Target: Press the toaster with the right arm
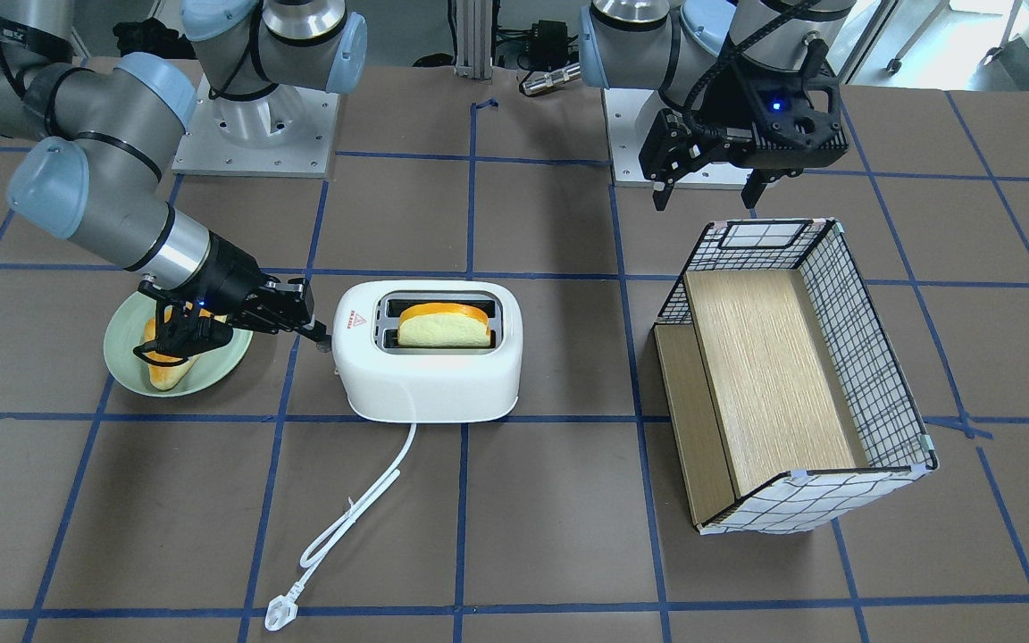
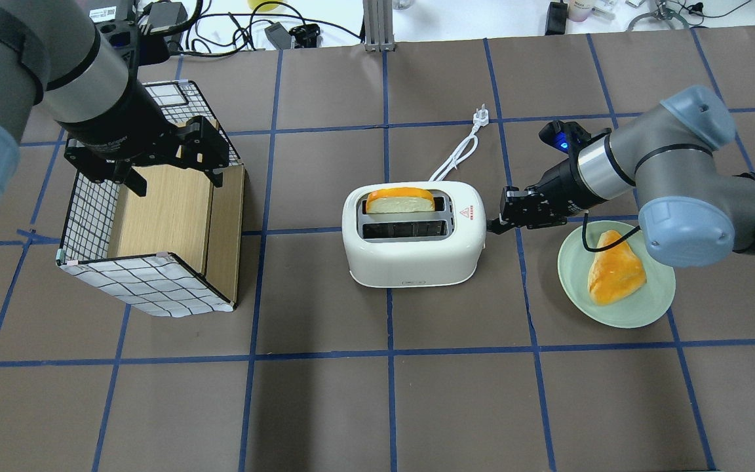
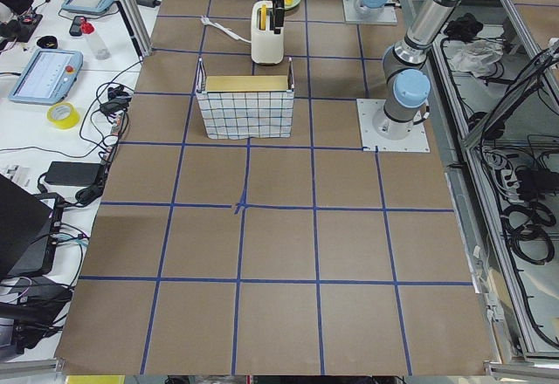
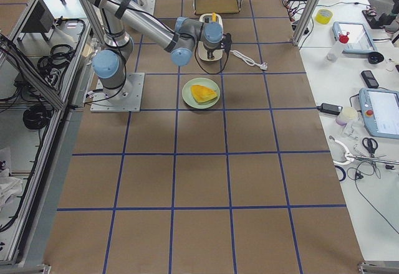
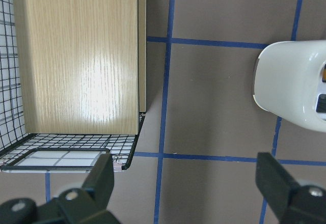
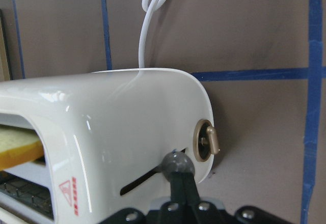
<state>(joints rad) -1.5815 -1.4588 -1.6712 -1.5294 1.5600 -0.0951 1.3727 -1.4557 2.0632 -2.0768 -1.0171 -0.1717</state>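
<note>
The white toaster (image 1: pixel 430 379) stands mid-table, with a yellow bread slice (image 1: pixel 443 326) standing up out of one slot. It also shows in the overhead view (image 2: pixel 413 259). My right gripper (image 1: pixel 322 339) is shut, and its tips are at the toaster's end face. In the right wrist view the shut fingers (image 6: pixel 181 188) touch the grey lever knob (image 6: pixel 178 163) at the end of its slot, beside a gold dial (image 6: pixel 209 140). My left gripper (image 2: pixel 174 180) is open and empty, hovering over the basket.
A wire basket (image 2: pixel 148 285) with a wooden insert lies on the robot's left side. A green plate (image 2: pixel 620 311) with a bread piece (image 2: pixel 613 269) sits under my right wrist. The toaster's white cord (image 2: pixel 459 154) runs away from the robot.
</note>
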